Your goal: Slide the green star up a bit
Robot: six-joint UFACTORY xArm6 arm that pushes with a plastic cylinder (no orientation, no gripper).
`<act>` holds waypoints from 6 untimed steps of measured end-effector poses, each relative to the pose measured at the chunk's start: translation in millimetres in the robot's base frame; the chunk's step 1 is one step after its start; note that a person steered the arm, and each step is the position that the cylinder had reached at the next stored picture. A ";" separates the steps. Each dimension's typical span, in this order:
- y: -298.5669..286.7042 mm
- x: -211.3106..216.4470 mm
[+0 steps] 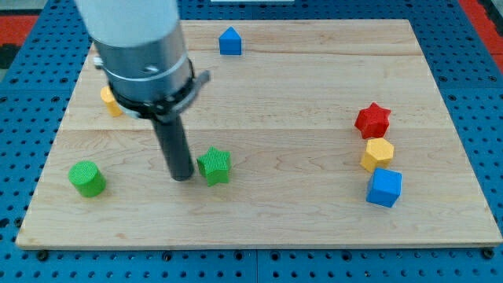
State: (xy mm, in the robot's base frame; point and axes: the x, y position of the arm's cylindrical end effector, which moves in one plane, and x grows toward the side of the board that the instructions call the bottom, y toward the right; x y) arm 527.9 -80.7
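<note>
The green star [214,166] lies on the wooden board [275,94], left of the middle and toward the view's bottom. My tip [182,176] rests on the board just to the star's left, very close to it or touching its left edge. The dark rod rises from there to the grey arm body at the view's top left.
A green cylinder [86,178] stands at the lower left. A yellow block [109,101] is partly hidden behind the arm. A blue block [229,41] sits at the top. A red star [372,120], a yellow hexagon [377,154] and a blue cube [383,187] line up at the right.
</note>
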 end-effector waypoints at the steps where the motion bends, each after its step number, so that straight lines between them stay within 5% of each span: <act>1: 44.1 -14.7; 3: 147.7 -99.6; 5: 177.4 -54.9; 6: 177.9 -109.0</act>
